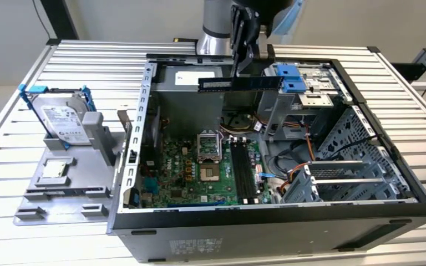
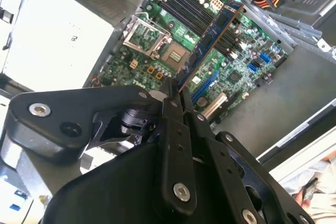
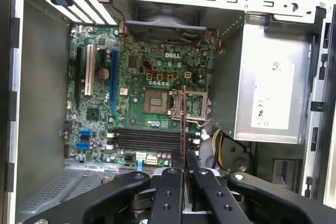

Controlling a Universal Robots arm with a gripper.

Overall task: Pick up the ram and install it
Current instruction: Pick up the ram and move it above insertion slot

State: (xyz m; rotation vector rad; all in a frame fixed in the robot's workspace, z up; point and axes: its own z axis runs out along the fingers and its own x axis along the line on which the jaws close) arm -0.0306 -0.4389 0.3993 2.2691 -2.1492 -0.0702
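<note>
Hovering above the open computer case, the gripper has the ram pinched between its black fingers. They are closed tight on one long edge near the stick's middle, and the rest of the stick juts free. In the exterior view the ram lies level and lengthwise across the case, over the end where the silver power supply sits. Inside the case, the green motherboard lies flat on the bottom wall. Its dark memory slots are bare, and the ram is held well clear of them, not seated. In the first wrist view the stick shows edge-on as a thin line over the inside of the case, passing beside the processor socket. In the second wrist view its blue face runs out from the gripper over the board. Outside the case, to the exterior view's left of it, a hard drive in a blue bracket stands on the slatted table.
</note>
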